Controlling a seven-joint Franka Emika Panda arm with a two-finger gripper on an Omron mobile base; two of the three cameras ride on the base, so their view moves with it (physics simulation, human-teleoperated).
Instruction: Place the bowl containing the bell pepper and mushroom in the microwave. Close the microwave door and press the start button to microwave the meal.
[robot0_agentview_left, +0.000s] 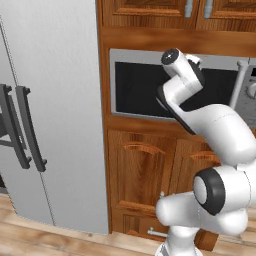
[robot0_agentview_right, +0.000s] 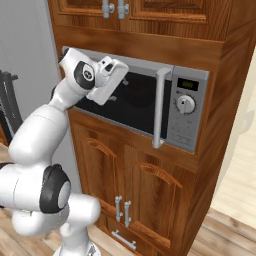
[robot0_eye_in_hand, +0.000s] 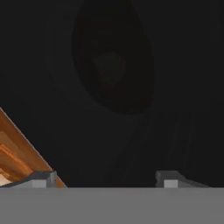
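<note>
The microwave (robot0_agentview_right: 150, 107) sits built into a wooden cabinet column (robot0_agentview_right: 220, 125), and the microwave door (robot0_agentview_right: 125, 102) is shut flush against its front, the dark glass window facing out. The long silver bar handle (robot0_agentview_right: 160, 107) runs upright along the door's 3 o'clock edge, just beside the grey control panel (robot0_agentview_right: 186, 115) with its small display and round dial (robot0_agentview_right: 185, 104). In the right base view the gripper (robot0_agentview_right: 121, 82) is pressed up near the glass at about 10 o'clock of the window, well apart from the handle. In the hand view the two fingertips (robot0_eye_in_hand: 41, 178) stand far apart at the bottom edge with nothing between them, so the jaws are spread wide and hold nothing; dark glass lies straight ahead of them, with a dim oval shape behind it at 12 o'clock, too dark to name. A strip of wood grain cuts in at 8 o'clock of that view. In the left base view the tall grey fridge (robot0_agentview_left: 55, 110) with its dark handles (robot0_agentview_left: 22, 127) stands at 9 o'clock of the microwave, touching the cabinet side. Wooden doors (robot0_agentview_right: 135, 195) with small metal pulls lie below the microwave at 6 o'clock.
</note>
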